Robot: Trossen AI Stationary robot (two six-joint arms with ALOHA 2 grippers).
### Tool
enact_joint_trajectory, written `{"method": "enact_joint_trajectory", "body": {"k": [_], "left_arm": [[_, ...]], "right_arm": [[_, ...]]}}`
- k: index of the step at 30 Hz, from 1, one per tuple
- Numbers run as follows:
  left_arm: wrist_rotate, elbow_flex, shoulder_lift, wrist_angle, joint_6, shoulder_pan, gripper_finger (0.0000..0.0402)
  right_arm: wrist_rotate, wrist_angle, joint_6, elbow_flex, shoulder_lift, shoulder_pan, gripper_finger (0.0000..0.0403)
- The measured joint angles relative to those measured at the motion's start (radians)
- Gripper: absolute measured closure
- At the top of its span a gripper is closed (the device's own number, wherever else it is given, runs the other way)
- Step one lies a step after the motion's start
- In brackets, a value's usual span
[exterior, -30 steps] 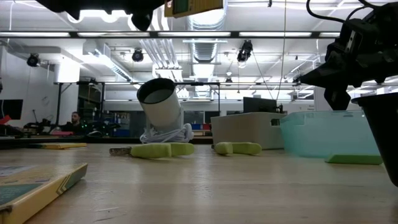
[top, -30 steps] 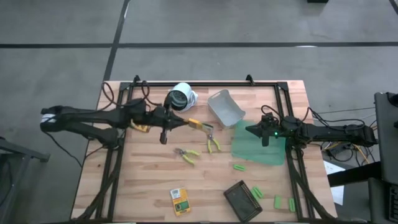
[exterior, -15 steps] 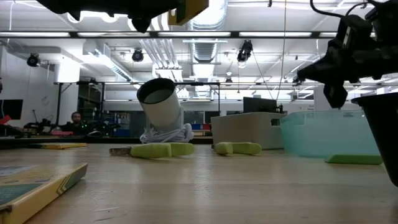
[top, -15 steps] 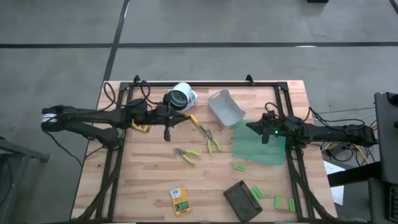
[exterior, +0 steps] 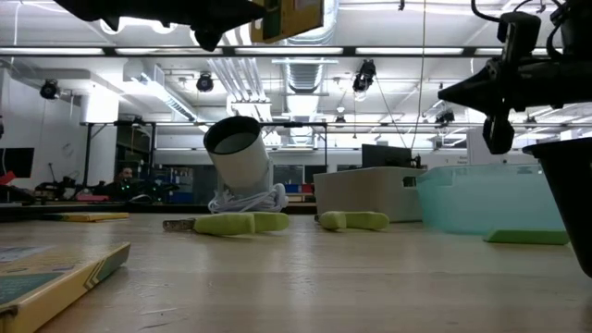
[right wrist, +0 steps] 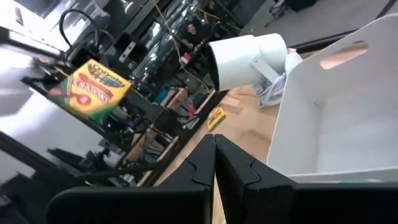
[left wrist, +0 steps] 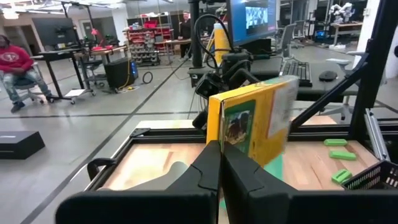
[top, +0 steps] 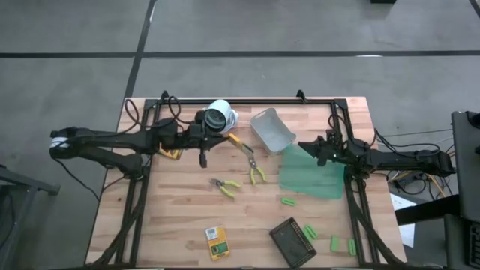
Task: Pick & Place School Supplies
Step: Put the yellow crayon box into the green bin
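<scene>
Wooden table (top: 172, 217) carried scattered supplies; the left gripper (left wrist: 222, 163) was clamped on a yellow pack (left wrist: 252, 121), held aloft near the white cylinder (top: 218, 116). The grey bin (top: 271, 129) lay just beyond it toward the right arm, pack upright on edge. The right gripper (right wrist: 214, 146), closed and empty, hovered by the green bin (top: 311, 174), nearer but unladen.

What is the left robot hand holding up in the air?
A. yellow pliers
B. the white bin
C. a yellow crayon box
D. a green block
C: the left gripper is shut on the yellow crayon box, lifted above the table, while the pliers and green blocks lie on the wood.
</scene>
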Motion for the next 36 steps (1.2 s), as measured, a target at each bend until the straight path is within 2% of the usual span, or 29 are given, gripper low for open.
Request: {"method": "enact_joint_trajectory", "body": {"k": [3,8,15,19,26,31,36], "left_arm": [[0.000,0.000,0.000,0.000,0.000,0.002,0.0397],[0.000,0.000,0.000,0.000,-0.017,0.001,0.0397],[0.001,0.000,0.000,-0.001,-0.028,0.001,0.0397],[0.001,0.000,0.000,-0.001,-0.029,0.001,0.0397],[0.001,0.000,0.000,-0.001,-0.039,0.001,0.0397],[0.001,0.000,0.000,-0.001,-0.050,0.001,0.0397],[0.001,0.000,0.000,-0.002,-0.050,0.001,0.0397]], "right_arm": [[0.000,0.071,0.014,0.000,0.000,0.000,0.0394],[0.000,0.214,-0.089,0.000,0.000,0.000,0.0394],[-0.001,0.250,-0.111,0.000,0.022,0.000,0.0394],[0.000,0.294,-0.178,0.000,0.063,0.000,0.0394],[0.157,0.329,-0.207,0.027,0.166,-0.001,0.0380],[0.180,0.327,-0.206,0.074,0.224,-0.001,0.0358],[0.181,0.322,-0.201,0.097,0.266,-0.001,0.0353]]}}
